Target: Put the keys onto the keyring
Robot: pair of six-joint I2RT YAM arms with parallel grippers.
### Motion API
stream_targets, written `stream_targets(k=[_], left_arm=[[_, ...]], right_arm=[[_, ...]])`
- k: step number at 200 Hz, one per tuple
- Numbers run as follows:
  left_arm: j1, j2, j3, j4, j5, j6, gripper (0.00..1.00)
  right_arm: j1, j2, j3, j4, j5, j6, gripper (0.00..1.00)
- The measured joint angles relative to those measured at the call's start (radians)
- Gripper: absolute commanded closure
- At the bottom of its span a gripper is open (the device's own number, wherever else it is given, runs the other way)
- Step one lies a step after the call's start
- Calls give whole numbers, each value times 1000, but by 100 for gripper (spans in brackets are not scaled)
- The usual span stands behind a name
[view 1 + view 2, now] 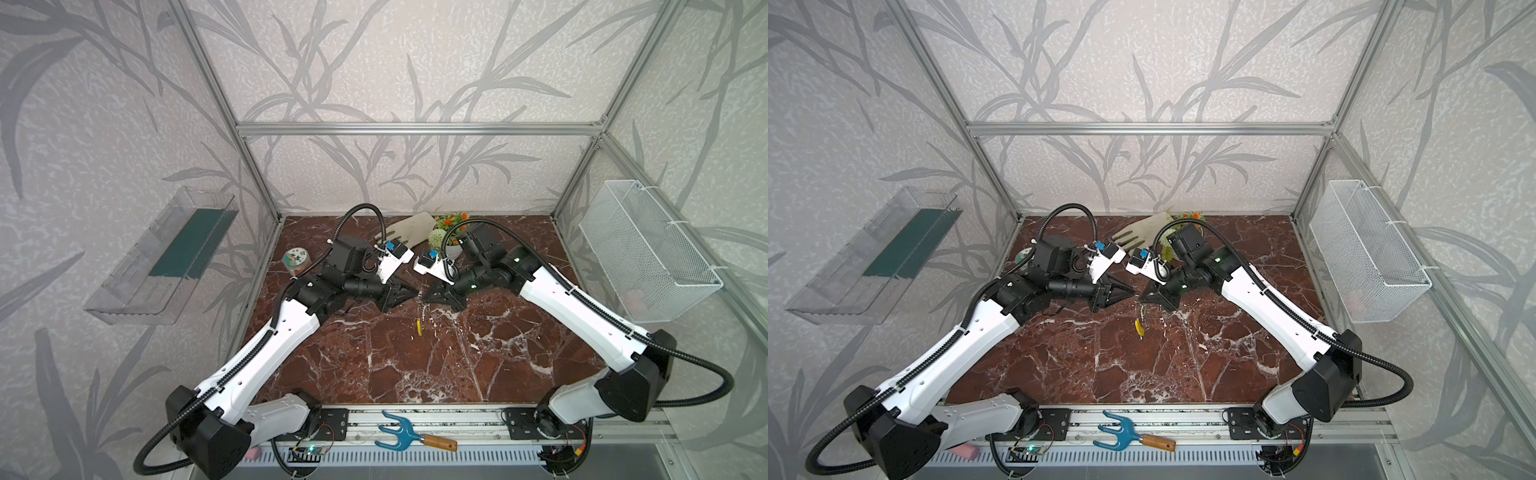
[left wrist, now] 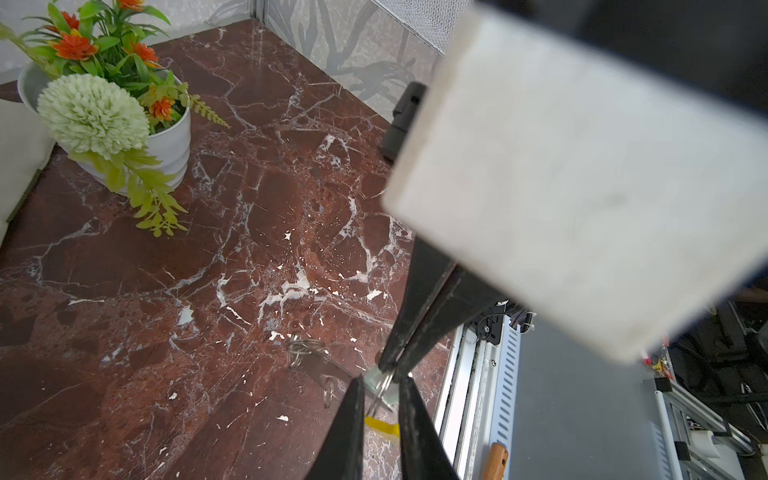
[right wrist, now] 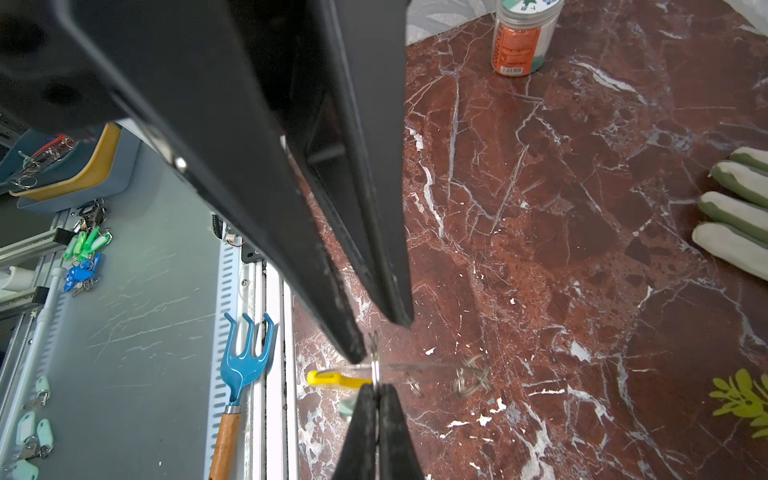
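Right pincer (image 3: 376, 390) is pinching the thin wire of the keyring (image 3: 376, 368), jaws pressing shut on it, over the middle of the counter (image 1: 415, 365). Keyring is showing edge-on in both top views, its yellow sleeve (image 1: 419, 327) sitting on the arc nearest the front rail. Keys (image 3: 469, 376) are dangling just beside the hoop as a silvery cluster.

Counter is showing red-brown marble veined white. It is carrying a pale glove (image 1: 409, 226) and a flower pot (image 2: 166, 145) at the back, and a patterned tin (image 1: 296, 259) at back left. Leaf-print walls and an aluminium frame are closing in the cell. A clear shelf (image 1: 166, 257) is hanging on the left wall and a white mesh basket (image 1: 648, 249) on the right. A blue hand rake (image 1: 399, 430) is lying on the front rail.

Keys are blurring in both wrist views, so whether they are threaded on the hoop is not showing. In both top views they are too small to pick out. A white block on the right arm is filling much of the left wrist view.

Left pincer (image 2: 381, 380) is meeting the right one tip to tip, fingers standing narrowly apart with a pale tag between them. Whether it is clamping that tag, I cannot tell.
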Motion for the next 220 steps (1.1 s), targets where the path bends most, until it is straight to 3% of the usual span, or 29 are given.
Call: stream_targets(k=[99,143,167,208,220], left_arm=[[-8,28,5,-24,21,7,85],[-8,35,12,-31,40,7,90],[-8,43,18,-34,58,6,100],[-14,43,19,-31,66,9,100],[-16,42,19,-22,64,8,100]], right_arm=[[0,0,0,21,-18,4,100],[-2,-1,0,19,-19,6,100],[-8,-1,-2,19,-23,7,100],[-17,-19,-23,29,-38,32,100],[-23,-28,-33,40,-42,46,94]])
